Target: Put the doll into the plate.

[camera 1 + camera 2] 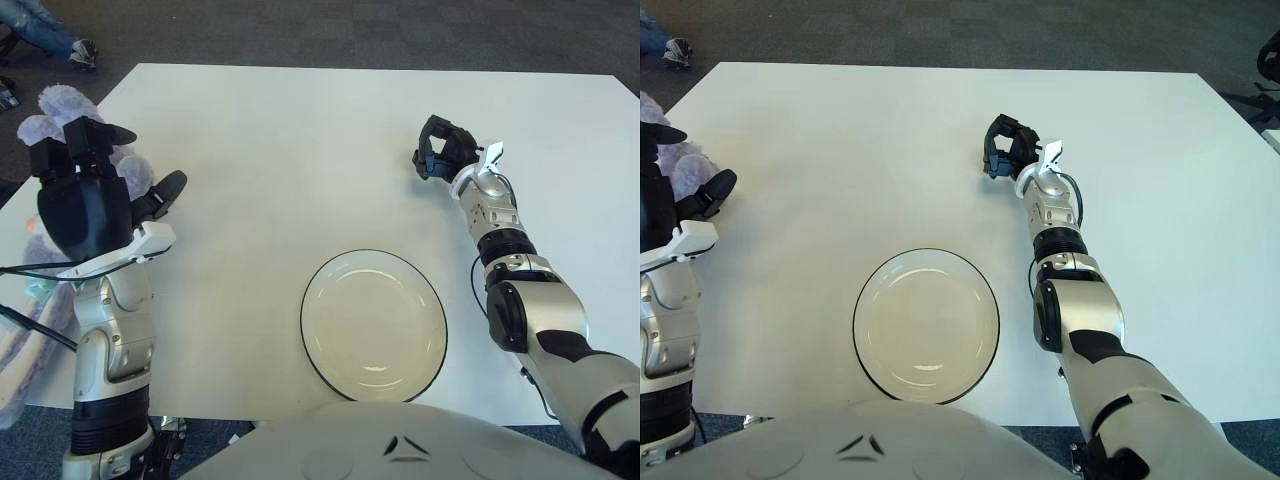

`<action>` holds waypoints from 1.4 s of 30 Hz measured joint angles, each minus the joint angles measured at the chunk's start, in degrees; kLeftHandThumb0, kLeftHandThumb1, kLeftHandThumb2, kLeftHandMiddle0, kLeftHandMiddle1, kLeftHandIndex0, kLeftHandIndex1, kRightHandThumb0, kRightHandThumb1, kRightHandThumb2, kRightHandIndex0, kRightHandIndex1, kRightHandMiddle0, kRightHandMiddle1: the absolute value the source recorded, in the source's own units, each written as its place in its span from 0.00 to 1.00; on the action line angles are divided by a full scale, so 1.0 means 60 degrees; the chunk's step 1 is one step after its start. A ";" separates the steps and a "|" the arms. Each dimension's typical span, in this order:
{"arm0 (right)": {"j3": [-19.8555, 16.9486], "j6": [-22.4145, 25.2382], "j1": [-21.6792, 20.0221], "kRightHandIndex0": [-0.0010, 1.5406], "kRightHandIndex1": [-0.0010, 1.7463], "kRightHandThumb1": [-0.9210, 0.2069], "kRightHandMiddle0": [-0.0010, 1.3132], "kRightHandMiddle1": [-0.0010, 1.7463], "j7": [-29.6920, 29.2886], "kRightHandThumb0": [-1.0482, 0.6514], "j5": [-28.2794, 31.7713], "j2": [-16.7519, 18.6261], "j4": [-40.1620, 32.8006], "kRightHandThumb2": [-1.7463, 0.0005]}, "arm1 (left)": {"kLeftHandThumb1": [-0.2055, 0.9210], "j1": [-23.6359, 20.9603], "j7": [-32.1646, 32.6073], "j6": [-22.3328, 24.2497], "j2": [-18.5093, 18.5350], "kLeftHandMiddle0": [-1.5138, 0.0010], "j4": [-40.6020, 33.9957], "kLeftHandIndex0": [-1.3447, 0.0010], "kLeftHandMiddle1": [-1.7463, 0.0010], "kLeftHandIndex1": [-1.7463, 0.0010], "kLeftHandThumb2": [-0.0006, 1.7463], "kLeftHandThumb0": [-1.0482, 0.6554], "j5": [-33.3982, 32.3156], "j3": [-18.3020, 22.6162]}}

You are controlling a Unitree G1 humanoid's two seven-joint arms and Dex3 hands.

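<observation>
The doll (48, 106), a purple plush bunny, lies at the table's left edge, mostly hidden behind my left hand (125, 165). Its fuzzy limbs show above the hand and its long ears (25, 335) trail off the lower left. My left hand is raised over the doll's body with its black fingers spread, and I see nothing gripped. The empty white plate (373, 322) with a dark rim sits near the table's front, centre right. My right hand (440, 158) shows at the far right of the plate, fingers curled, holding nothing.
The white table (300, 140) ends close to the doll on the left, with dark carpet beyond. A person's shoe (78, 50) shows on the floor at the top left.
</observation>
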 measured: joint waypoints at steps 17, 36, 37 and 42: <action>-0.0011 -0.0051 -0.0569 0.87 1.00 0.56 0.48 1.00 0.0364 0.33 -0.0089 -0.0062 0.0610 0.23 | 0.96 0.0591 -0.0138 -0.0052 -0.0589 1.00 -0.0885 1.00 0.00 0.15 0.30 0.16 0.0031 -0.0711; -0.0019 -0.0169 -0.0854 0.87 1.00 0.58 0.50 1.00 0.0572 0.32 -0.0147 0.0003 0.1135 0.21 | 1.00 0.1855 -0.2413 0.1392 -0.1479 1.00 -0.3440 1.00 0.47 0.42 0.23 0.10 0.3052 -0.0704; -0.0019 -0.0169 -0.0866 0.87 1.00 0.58 0.50 1.00 0.0573 0.32 -0.0148 0.0018 0.1145 0.21 | 1.00 0.1871 -0.2710 0.1552 -0.1584 1.00 -0.3523 1.00 0.51 0.45 0.22 0.09 0.3324 -0.0702; -0.0019 -0.0168 -0.0966 0.87 1.00 0.58 0.50 1.00 0.0583 0.32 -0.0148 0.0116 0.1203 0.21 | 0.98 0.1836 -0.4217 0.2304 -0.2012 1.00 -0.3700 1.00 0.59 0.52 0.19 0.08 0.4865 -0.0638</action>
